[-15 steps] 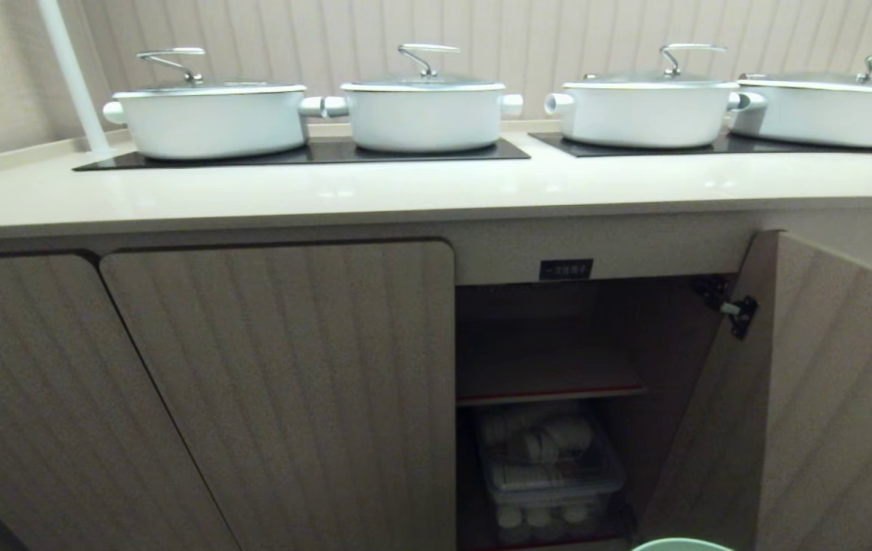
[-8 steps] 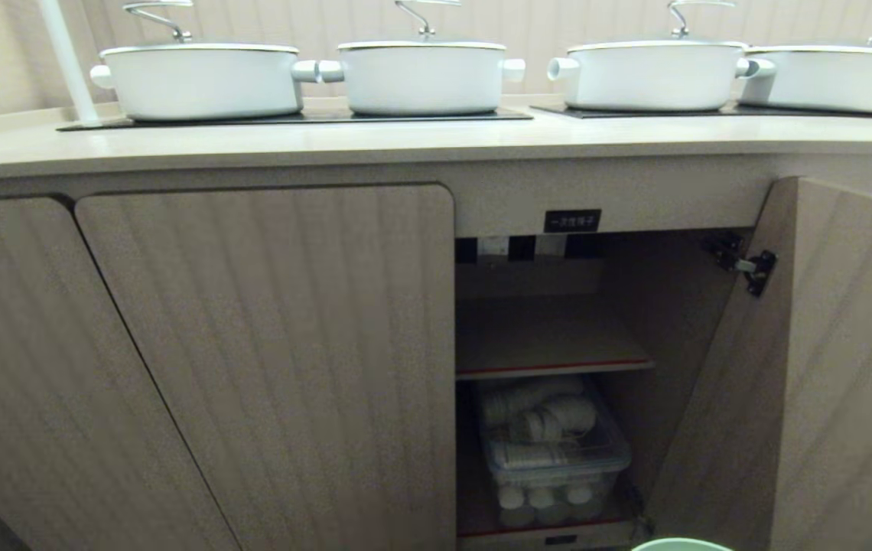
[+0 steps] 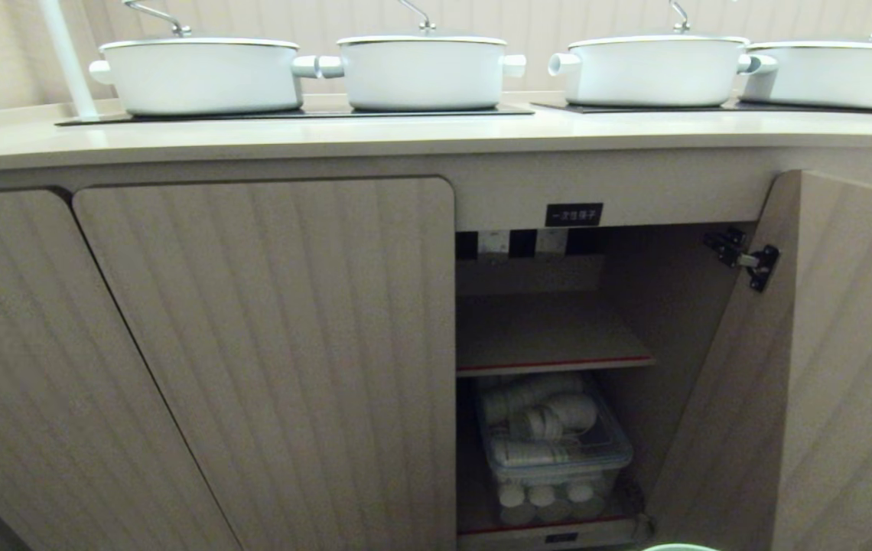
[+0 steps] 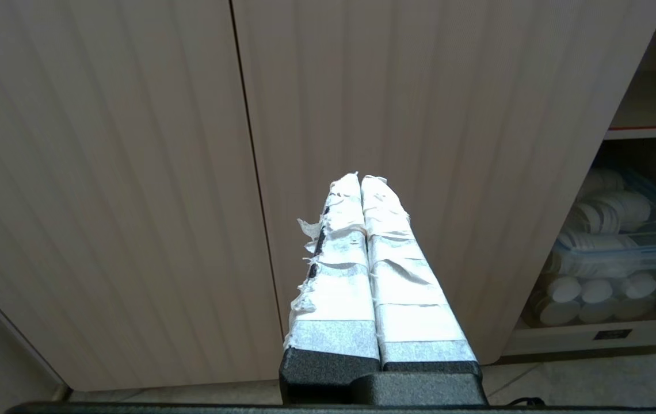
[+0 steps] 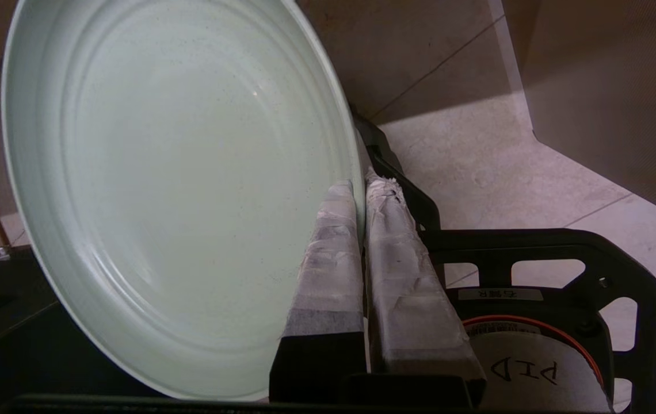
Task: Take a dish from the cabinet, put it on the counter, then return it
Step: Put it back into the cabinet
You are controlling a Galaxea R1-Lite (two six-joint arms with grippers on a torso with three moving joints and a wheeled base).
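Right gripper [image 5: 361,187] pinches the rim of the mint-green dish [image 5: 178,190], held low before the open cabinet [image 3: 551,337]. Left gripper [image 4: 361,179], fingers pressed together, faces closed doors [image 4: 132,172]. White pots [image 3: 421,69] stand on the counter [image 3: 405,134].

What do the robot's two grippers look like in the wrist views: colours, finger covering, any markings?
Both have long tapering fingers wrapped in white tape, frayed at the edges, on black bases. The left gripper shows a torn flap of tape on one side. Beside the right gripper sits a black open frame and a round white label, red-rimmed, printed with letters under a small white tag.
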